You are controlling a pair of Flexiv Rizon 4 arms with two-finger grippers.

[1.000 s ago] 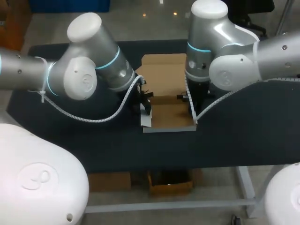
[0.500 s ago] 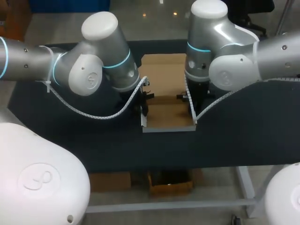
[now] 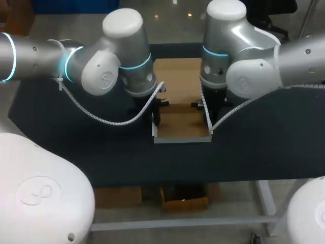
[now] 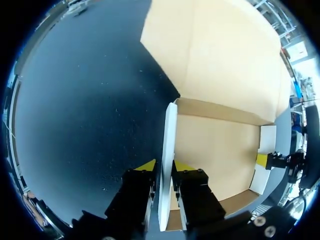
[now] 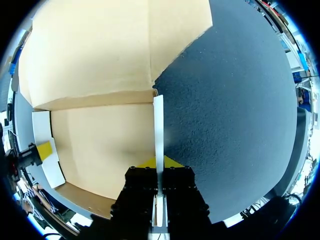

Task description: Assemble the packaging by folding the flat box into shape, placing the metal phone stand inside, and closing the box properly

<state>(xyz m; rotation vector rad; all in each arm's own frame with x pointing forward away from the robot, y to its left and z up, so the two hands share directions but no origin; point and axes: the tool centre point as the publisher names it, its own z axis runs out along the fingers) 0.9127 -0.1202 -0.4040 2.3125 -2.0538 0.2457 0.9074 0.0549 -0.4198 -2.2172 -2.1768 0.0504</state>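
Box — one, half-folded, two side walls, each between jaws, only the right one pinched

A robotics lab: a grey jointed left arm and right arm flank the cardboard box on a dark-matted, metal-framed worktop.

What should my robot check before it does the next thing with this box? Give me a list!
1. Left gripper pinches the left side wall: not ok, not yet closed on it.
2. Right gripper pinches the right side wall: ok.
3. Both side walls stand upright: ok.
4. Lid lies open and flat behind the box floor: ok.
5. Phone stand is inside the box: not ok, none seen there.
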